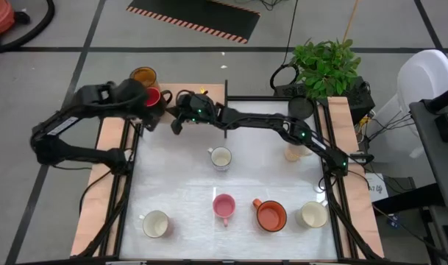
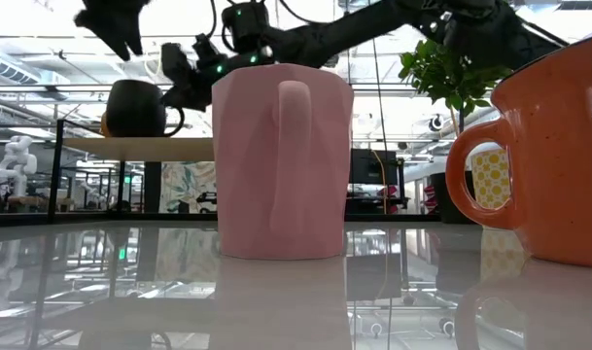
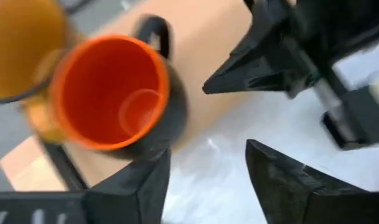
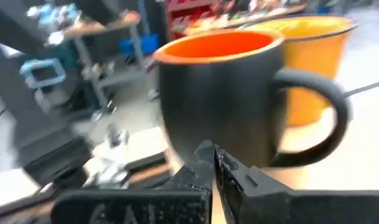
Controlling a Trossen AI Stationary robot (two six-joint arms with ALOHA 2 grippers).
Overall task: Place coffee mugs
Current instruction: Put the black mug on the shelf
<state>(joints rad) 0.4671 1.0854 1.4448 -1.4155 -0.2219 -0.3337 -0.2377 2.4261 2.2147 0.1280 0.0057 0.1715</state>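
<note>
Pink mug [image 2: 282, 160]: nearest the table-level camera, upright, handle toward the lens; well clear of both grippers, on the white table top [image 1: 179, 184].
Orange mug [image 2: 558, 156]: just beside the pink mug at the near side, upright, far from any fingers.
Black mug with red-orange inside [image 3: 111, 93]: stands upright on the brown board [image 1: 109, 136] at the far left corner; it lies ahead of the left fingertips and to one side of their gap, not between them, untouched.
Amber-yellow mug [image 1: 143, 76]: touching or just beside the black mug, on the side away from both grippers.
Left gripper [image 3: 205, 165]: hovers over the black mug's corner, fingers [image 3: 145, 186] apart with bare table showing in the gap; nothing held.
Right gripper [image 4: 213, 155]: reaches across the far edge to just short of the black mug; its fingers are pressed together, tips pointing at the mug's dark wall beside the handle; whether they touch it cannot be told.
Handle of the black mug [image 4: 320, 118]: sticks out sideways from the right fingertips, free.
White mug [image 1: 220, 157]: mid-table, apart from both grippers.
Cream mugs [image 1: 156, 224]: one at the near left, one [image 1: 312, 214] at the near right, both far from the fingers.
Pale mug [image 1: 293, 152]: under the right arm's forearm, well behind its fingertips.
</note>
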